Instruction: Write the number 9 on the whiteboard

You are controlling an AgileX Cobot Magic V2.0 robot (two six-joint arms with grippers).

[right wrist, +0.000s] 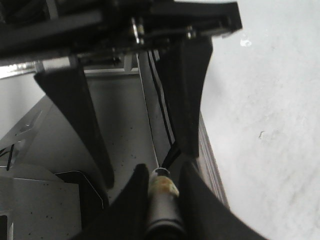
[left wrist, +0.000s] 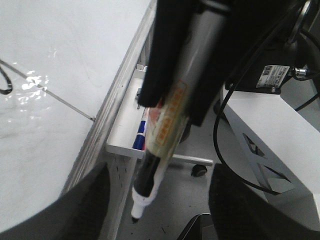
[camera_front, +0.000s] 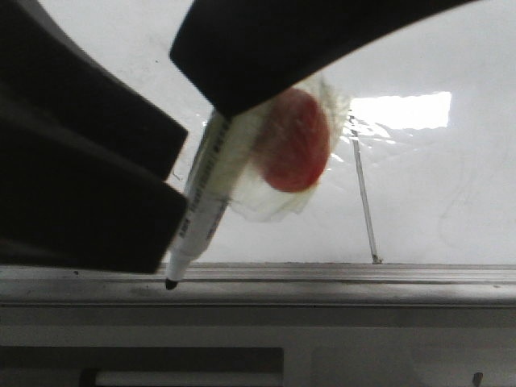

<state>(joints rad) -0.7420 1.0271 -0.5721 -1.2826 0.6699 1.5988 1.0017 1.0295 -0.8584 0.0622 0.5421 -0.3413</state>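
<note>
glossy white fills most of what we see: the whiteboard (camera_front: 451,185) stands ahead with one rippled patch of glare on it and one grey metal rail (camera_front: 339,282) along its lower edge. on the board we count one thin dark slanted stroke with a few broken dabs at its top, the number 9 (camera_front: 364,193), to the right of the arm and apart from the pen. the left gripper (left wrist: 172,107) reaches in from the upper left, its dark fingers (left wrist: 160,55) clamped on one marker (camera_front: 205,201). the marker tilts down and to the left, its black tip just at the rail, below the board's white face. one red round thing (camera_front: 294,149) in clear wrap sits against the marker's upper part. the right gripper (right wrist: 142,140) has its two fingers spread apart, holding nothing.
</note>
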